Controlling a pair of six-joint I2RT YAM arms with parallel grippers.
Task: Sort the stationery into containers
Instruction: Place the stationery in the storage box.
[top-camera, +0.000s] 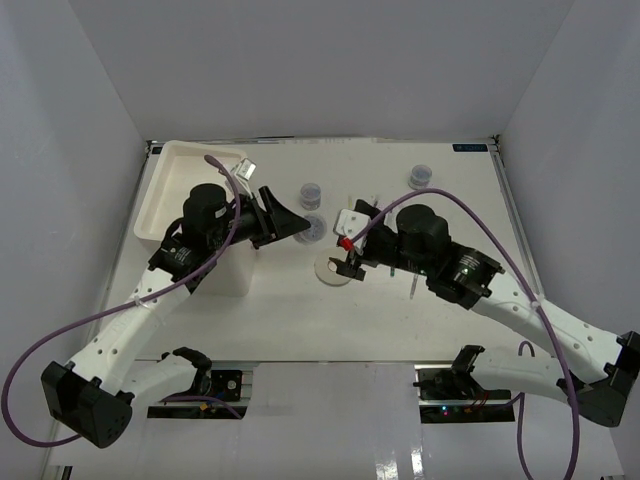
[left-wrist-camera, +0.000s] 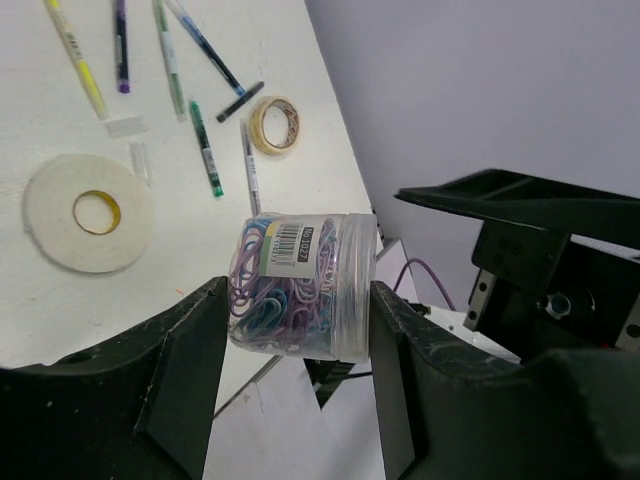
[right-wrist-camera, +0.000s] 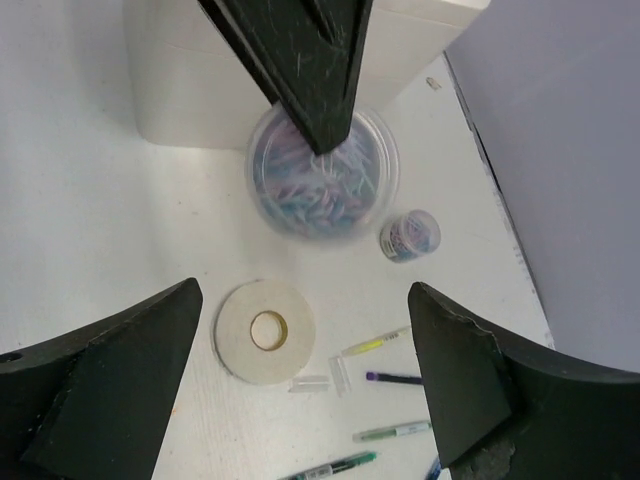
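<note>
Here, left tool (left-wrist-camera: 297, 335) clamped end to end on jar (left-wrist-camera: 300, 285), lid and base pressed, above table (left-wrist-camera: 190, 255). Likely light, rigid, slick clear plastic; flat ends seat better than curved wall. Right tool (right-wrist-camera: 305, 300) spread wide, empty, tape ring (right-wrist-camera: 235, 350) below it.

A flat white surface (top-camera: 290, 320) sits inside plain pale grey enclosure walls (top-camera: 330, 60). A small dark blue rectangular label (top-camera: 470, 148) lies at the surface's far right edge.
</note>
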